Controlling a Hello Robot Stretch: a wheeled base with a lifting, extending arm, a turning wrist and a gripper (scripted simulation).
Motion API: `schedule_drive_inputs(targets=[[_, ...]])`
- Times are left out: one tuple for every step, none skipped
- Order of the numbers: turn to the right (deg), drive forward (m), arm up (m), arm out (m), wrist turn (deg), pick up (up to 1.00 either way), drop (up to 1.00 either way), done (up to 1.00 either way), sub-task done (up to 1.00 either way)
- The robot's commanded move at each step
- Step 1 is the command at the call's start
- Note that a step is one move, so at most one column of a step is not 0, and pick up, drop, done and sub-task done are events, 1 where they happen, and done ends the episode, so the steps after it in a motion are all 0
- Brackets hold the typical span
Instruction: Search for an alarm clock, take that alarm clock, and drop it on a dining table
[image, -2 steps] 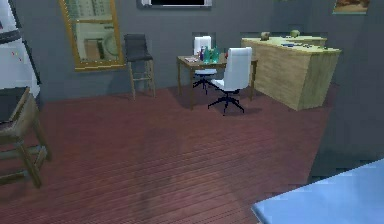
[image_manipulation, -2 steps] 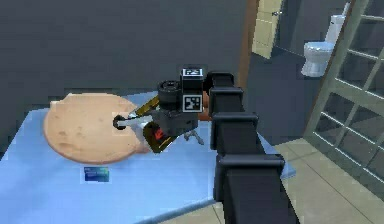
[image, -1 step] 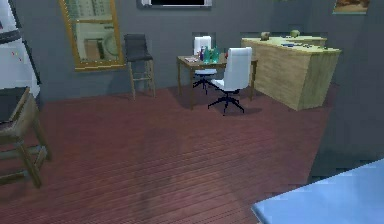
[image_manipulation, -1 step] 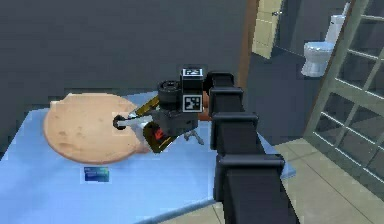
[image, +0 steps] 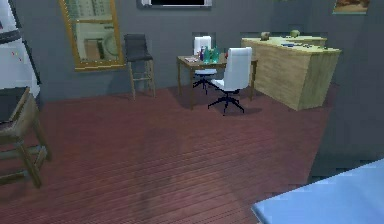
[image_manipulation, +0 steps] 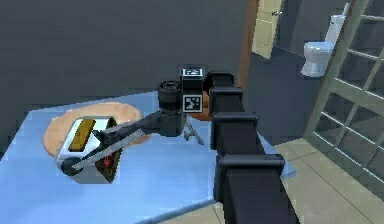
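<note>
Arm (image_manipulation: 235, 140) out over blue table (image_manipulation: 165, 178). Gripper (image_manipulation: 82, 163) at silver box (image_manipulation: 72, 150) on table. Can't tell if holding anything.

Dim, even light; grey wall (image: 170, 50) dark, red floor (image: 180, 150) dull. Brighter room beyond doorway (image_manipulation: 300, 45).

The forward view sits high on the robot. It faces ahead and somewhat down across the floor (image: 150, 150) to a far wall with a mirror (image: 92, 32), chairs (image: 235, 75) and a counter (image: 295, 70). The arm side view looks out sideways and down. It is close over the arm (image_manipulation: 245, 160) and tool (image_manipulation: 85, 158), with a toilet (image_manipulation: 317, 55) far off at upper right. Both views catch the blue desk (image_manipulation: 160, 185): its corner (image: 330, 200) enters the forward view's lower right.
</note>
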Motion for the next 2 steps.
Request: schedule_drive_inputs(targets=[[0.0,0.00,0.00,0.00,-45.0,0.00,0.00,0.00,0.00],[0.0,0.00,0.00,0.00,-3.0,0.00,0.00,0.00,0.00]])
